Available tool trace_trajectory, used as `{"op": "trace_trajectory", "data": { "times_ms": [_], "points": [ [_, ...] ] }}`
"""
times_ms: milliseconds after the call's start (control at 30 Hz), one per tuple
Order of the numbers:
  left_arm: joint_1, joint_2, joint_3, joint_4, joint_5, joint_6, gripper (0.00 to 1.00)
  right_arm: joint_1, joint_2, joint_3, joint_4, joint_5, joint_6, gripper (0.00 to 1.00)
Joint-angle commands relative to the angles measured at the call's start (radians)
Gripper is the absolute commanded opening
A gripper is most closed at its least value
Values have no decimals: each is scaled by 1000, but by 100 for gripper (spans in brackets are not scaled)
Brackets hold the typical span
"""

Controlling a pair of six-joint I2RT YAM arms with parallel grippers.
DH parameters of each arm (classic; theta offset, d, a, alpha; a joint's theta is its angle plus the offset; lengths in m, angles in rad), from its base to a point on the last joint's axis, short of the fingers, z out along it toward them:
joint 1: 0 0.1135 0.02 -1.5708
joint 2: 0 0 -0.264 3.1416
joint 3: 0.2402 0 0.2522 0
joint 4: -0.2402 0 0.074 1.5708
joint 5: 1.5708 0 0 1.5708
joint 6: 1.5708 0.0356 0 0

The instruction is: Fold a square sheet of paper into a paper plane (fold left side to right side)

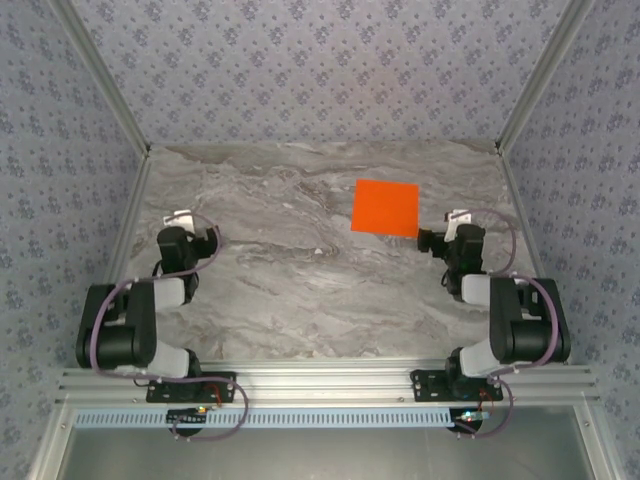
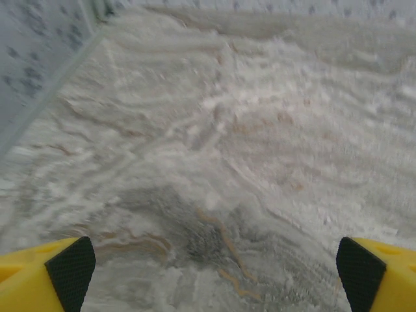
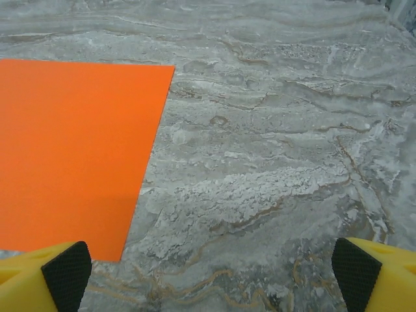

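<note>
The square sheet of paper (image 1: 385, 207) lies flat and unfolded on the marble table, right of centre toward the back; it is plain bright orange. In the right wrist view the sheet (image 3: 71, 153) covers the left half, its near right corner just ahead of the left fingertip. My right gripper (image 1: 428, 240) sits just off the sheet's near right corner, open, with bare table between its fingers (image 3: 65, 273). My left gripper (image 1: 208, 238) rests far to the left of the sheet, open over bare marble, its yellow fingers (image 2: 68, 266) wide apart.
The marble table (image 1: 300, 290) is ringed by patterned walls and aluminium posts (image 1: 530, 95). An aluminium rail (image 1: 320, 385) runs along the near edge by both arm bases. The table's back left edge (image 2: 39, 110) meets the wall close to my left gripper.
</note>
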Motion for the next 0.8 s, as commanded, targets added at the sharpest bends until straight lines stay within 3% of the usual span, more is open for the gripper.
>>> {"op": "trace_trajectory", "data": {
  "times_ms": [0, 133, 267, 567, 767],
  "points": [
    [-9, -175, 88, -286, -48, -117, 98, 18, -103, 122, -255, -14, 29, 100],
    [-13, -281, 184, -599, 104, -340, 98, 104, -129, 230, -426, -10, 76, 100],
    [-38, -341, 165, -682, 218, -489, 98, 238, -74, 319, -477, 54, 129, 100],
    [-52, -438, 128, -744, 219, -519, 98, 346, 349, 644, -580, 203, 274, 100],
    [-53, -468, 132, -759, 224, -526, 98, 360, 587, 917, -815, 221, 372, 100]
  ]
}}
